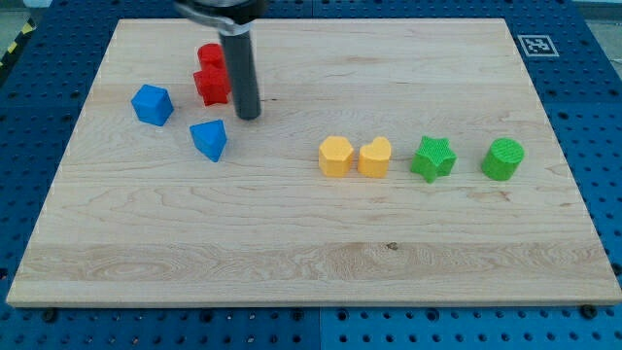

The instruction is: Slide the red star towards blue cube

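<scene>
The red star [211, 86] lies near the view's top left, with another red block [210, 55] touching it just above. The blue cube [152, 104] sits to the left of the star, a short gap between them. A second blue block [209, 139], wedge-like, lies below the star. My tip [248, 115] is on the board just right of and slightly below the red star, close to its right edge; I cannot tell if it touches.
A yellow hexagon-like block [335, 156] and a yellow heart-like block [375, 157] sit side by side at the middle. A green star [432, 158] and a green round block [502, 159] lie to their right. The wooden board [311, 262] rests on a blue perforated table.
</scene>
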